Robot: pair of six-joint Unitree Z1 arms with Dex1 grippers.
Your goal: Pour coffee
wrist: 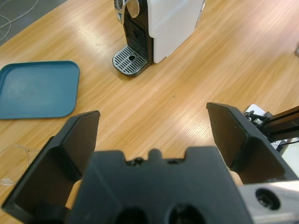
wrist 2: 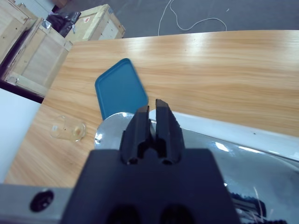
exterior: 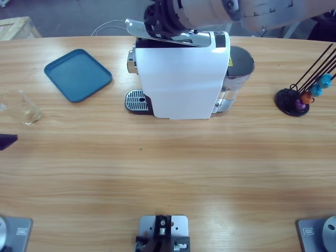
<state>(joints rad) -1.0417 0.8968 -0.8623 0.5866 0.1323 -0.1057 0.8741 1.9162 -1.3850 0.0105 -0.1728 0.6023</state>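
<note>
one coffee machine, one blue tray, one clear tumbler, one capsule rack

There is no coffee yet in the small clear glass tumbler. The tumbler stands upright near the table's left edge, in front of and to the left of the teal tray, well apart from the white coffee machine at the far middle.
</note>
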